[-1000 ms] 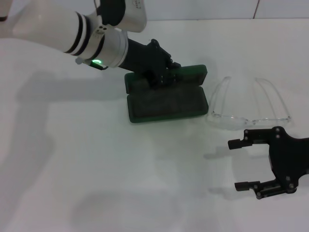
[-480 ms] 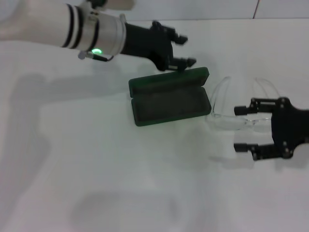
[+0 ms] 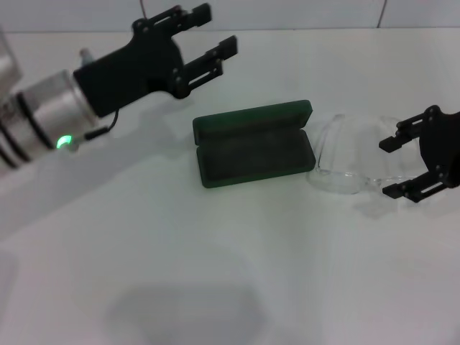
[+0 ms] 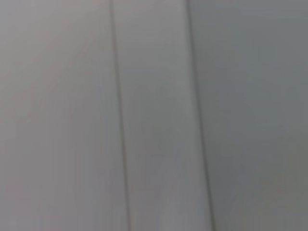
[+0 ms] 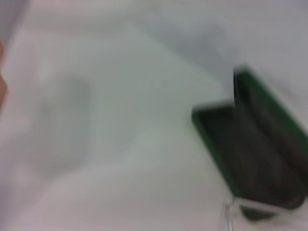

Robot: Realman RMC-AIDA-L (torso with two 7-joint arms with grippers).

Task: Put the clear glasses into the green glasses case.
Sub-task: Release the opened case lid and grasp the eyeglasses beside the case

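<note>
Rightward, at about 3 o'clock in the head view, the right gripper stands with jaws apart, well above the right end of the clear glasses, not yet closed on them. The glasses lie on the white table, touching the 3 o'clock end of the green glasses case, which lies open, its dark lining exposed. The left gripper, fingers spread and empty, hangs raised at 11 o'clock, apart from the case. Likely risks: the thin transparent frame may slip or twist on closing; a sideways nudge could shift the case. No legible lettering is visible.
</note>
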